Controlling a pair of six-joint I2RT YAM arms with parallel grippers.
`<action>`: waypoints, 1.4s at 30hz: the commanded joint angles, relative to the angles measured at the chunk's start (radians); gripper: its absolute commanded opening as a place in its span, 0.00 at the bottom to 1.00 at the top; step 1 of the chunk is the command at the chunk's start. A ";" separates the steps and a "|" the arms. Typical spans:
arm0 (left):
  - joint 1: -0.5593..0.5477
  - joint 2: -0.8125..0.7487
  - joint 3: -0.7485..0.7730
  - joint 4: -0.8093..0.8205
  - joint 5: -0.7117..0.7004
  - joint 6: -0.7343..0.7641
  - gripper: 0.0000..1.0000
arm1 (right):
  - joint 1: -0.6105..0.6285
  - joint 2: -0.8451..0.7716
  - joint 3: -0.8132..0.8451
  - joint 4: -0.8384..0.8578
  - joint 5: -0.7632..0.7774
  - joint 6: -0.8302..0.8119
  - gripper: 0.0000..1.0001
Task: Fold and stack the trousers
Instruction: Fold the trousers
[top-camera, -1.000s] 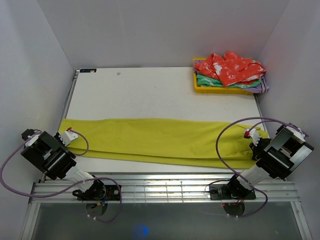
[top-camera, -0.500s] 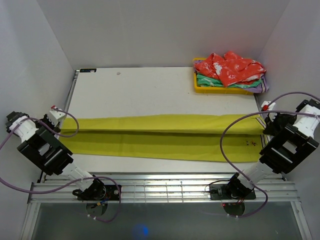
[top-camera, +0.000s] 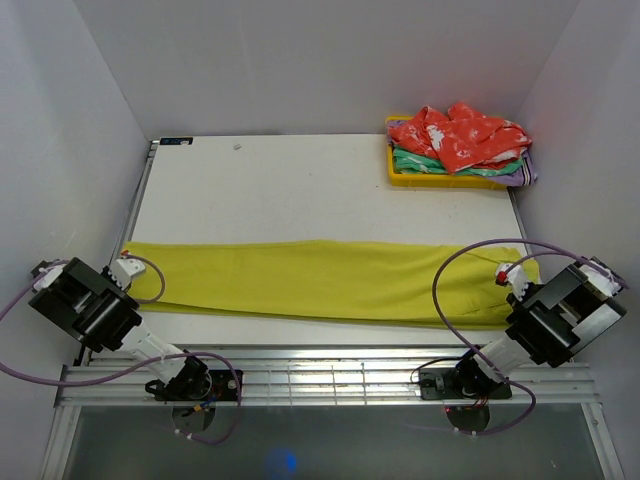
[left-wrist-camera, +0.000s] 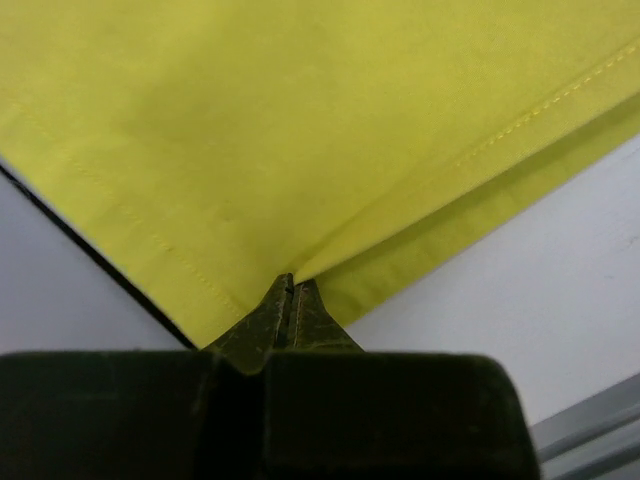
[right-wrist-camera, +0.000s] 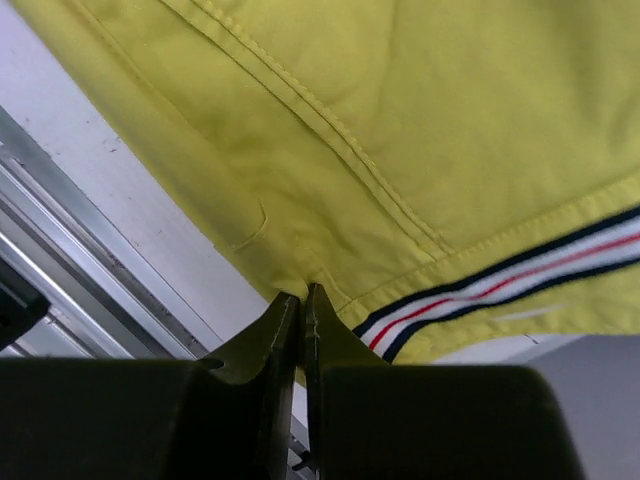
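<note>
Trousers (top-camera: 320, 280) lie taut between left hand (left-wrist-camera: 290, 298) and right hand (right-wrist-camera: 302, 303), both pinching.

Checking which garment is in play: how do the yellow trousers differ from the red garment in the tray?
The trousers are yellow with a striped band at one end; the red garment is patterned. The trousers lie stretched flat across the table; the red garment sits crumpled in the yellow tray. The left hand and right hand pinch the trousers' ends; nothing holds the red garment. Both are cloth.
</note>
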 joint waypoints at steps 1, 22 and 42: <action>0.006 0.021 -0.051 0.295 -0.157 0.032 0.00 | -0.004 0.000 -0.091 0.280 0.143 -0.098 0.08; 0.003 -0.138 0.154 -0.274 0.056 0.101 0.81 | 0.004 0.070 0.269 0.024 0.011 0.012 0.66; -0.365 -0.297 -0.084 -0.034 0.101 -0.706 0.72 | 0.237 -0.006 0.125 0.091 -0.055 0.474 0.70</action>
